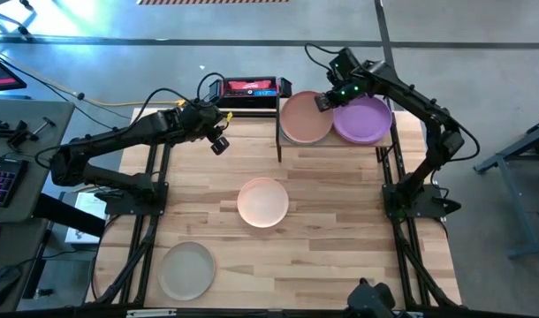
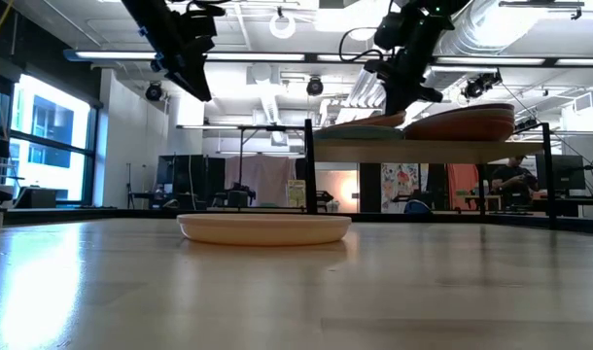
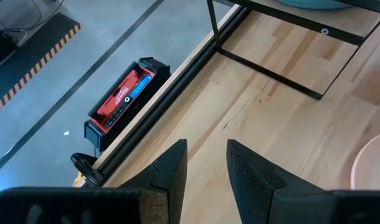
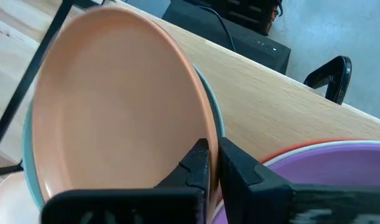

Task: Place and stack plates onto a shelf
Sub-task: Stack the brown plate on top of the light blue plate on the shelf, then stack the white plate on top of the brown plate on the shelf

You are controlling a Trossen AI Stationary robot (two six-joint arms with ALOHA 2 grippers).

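Peach plate (image 1: 305, 118) sits on top of the left stack on the shelf (image 1: 285, 144), teal plate (image 4: 216, 118) rim showing just under it in the right wrist view. Right gripper (image 1: 326, 102) is at this plate's right-hand rim, fingers (image 4: 197, 163) pinched close on the edge, only a thin gap between them; grip looks barely on. Just to the gripper's other side, purple plate (image 1: 363, 119) tops the second stack, an orange-red rim under it in the right wrist view; the two stacks touch or nearly touch. In the low view the peach plate (image 2: 374, 123) tilts slightly, raised on the gripper's side.

Well away from the right gripper, out on the table (image 1: 340, 230): pale pink plate (image 1: 263, 201) mid-table, beige plate (image 1: 187, 268) near the front left corner.

Left gripper (image 1: 219, 141) hangs in the air off the shelf's left end, fingers (image 3: 171, 168) apart, holding nothing. Beyond it off the table edge, a red-and-black box (image 3: 123, 99) on the floor.
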